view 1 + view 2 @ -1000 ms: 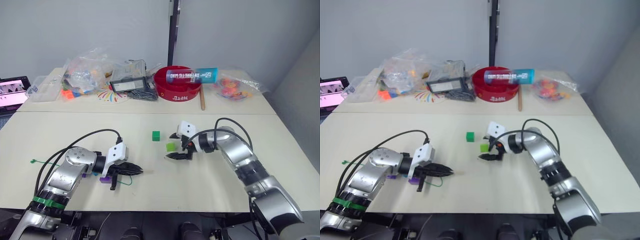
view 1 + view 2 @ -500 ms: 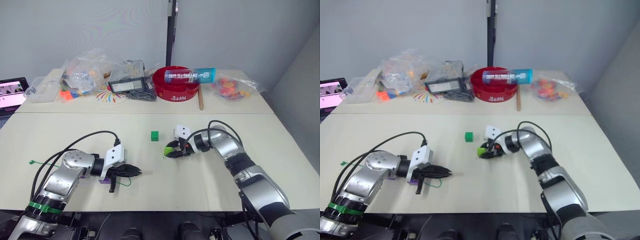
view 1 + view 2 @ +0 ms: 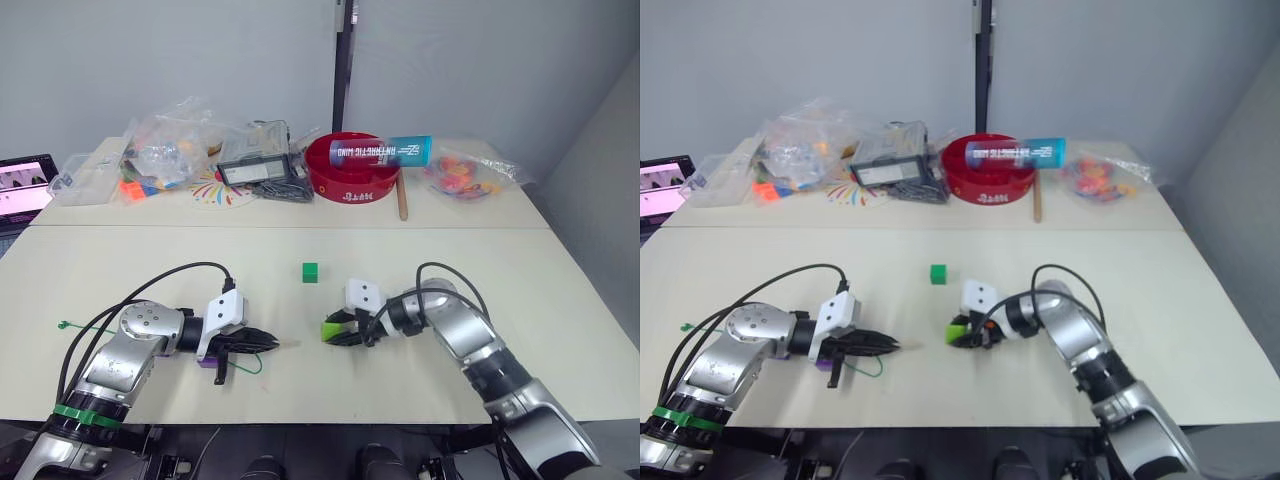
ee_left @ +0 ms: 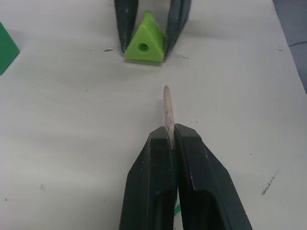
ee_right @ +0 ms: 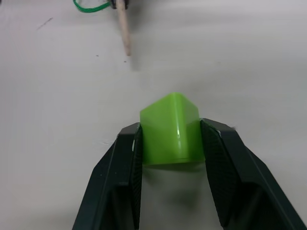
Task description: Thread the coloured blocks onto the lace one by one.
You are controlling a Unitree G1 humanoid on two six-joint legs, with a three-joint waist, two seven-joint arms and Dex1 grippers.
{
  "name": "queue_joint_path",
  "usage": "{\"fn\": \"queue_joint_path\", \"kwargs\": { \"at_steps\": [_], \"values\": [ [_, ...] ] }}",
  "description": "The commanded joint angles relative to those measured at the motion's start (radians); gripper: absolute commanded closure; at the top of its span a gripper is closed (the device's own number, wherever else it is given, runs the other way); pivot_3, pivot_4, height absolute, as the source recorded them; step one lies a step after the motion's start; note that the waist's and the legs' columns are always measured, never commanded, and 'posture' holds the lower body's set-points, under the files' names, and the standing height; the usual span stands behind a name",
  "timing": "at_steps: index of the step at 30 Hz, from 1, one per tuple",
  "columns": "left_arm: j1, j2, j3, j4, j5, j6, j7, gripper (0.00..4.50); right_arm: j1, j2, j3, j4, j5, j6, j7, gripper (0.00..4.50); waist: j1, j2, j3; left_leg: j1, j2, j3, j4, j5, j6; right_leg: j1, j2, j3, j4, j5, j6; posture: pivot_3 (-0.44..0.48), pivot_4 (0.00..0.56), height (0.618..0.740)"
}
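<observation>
Lace (image 3: 246, 366): near-left on the worktop (image 3: 420, 260); its pale tip (image 4: 167, 109) is pinched in the closed left pincer (image 3: 268, 343), aimed right.
Light green block (image 5: 171, 128): clamped in the right pincer (image 3: 334, 333), hole facing the tip, apart.
Dark green block (image 3: 310, 271): farther back, untouched.
Risk: a slightly tilted tip could strike the block's face beside the hole and bend or slip.

The purple block (image 3: 209, 361) sits mostly hidden under the left gripper (image 3: 262, 343). The lace (image 4: 167, 115) vanishes between those closed fingers, only its pale tip showing. The laptop (image 3: 25, 186) at nine o'clock is cut off by the edge.
</observation>
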Motion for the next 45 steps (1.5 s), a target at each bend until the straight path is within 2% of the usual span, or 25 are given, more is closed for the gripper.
{"fn": "queue_joint_path", "kwargs": {
  "at_steps": [1,6,13,27,45],
  "values": [
    [-0.007,0.01,0.011,-0.014,-0.013,-0.013,-0.012,4.5,0.03,-0.003,0.041,-0.073,-0.001,0.062,-0.011,3.2,0.0,0.0,0.0,0.0,0.0,0.0,0.0,0.0,0.0,0.0,0.0,0.0,0.0,0.0,0.0,0.0,0.15,0.731],
    [-0.008,0.004,-0.003,-0.037,-0.005,-0.002,-0.003,4.5,0.041,-0.009,0.055,-0.103,0.001,0.096,-0.025,3.2,0.0,0.0,0.0,0.0,0.0,0.0,0.0,0.0,0.0,0.0,0.0,0.0,0.0,0.0,0.0,0.0,0.15,0.731],
    [-0.058,-0.017,-0.046,-0.126,0.006,0.103,0.058,4.5,0.055,-0.007,0.076,-0.13,0.001,0.138,-0.046,3.2,0.002,0.0,0.0,0.001,0.0,0.0,0.0,0.0,0.0,0.001,0.0,0.0,0.0,0.0,0.0,0.0,0.15,0.731],
    [-0.097,-0.019,-0.105,-0.134,0.036,0.143,0.071,4.5,0.062,-0.008,0.085,-0.164,0.015,0.18,-0.068,3.2,0.0,0.0,0.0,0.002,0.0,0.0,0.0,0.0,0.0,0.001,0.0,0.0,0.0,0.0,0.0,0.0,0.15,0.731],
    [-0.002,0.004,-0.027,-0.133,-0.007,0.103,0.073,4.5,0.062,-0.023,0.09,-0.168,0.014,0.185,-0.078,3.2,0.001,0.0,0.0,0.002,0.0,0.0,0.0,0.0,0.0,0.002,0.0,0.0,0.0,0.0,0.0,0.0,0.15,0.731]
  ]
}}
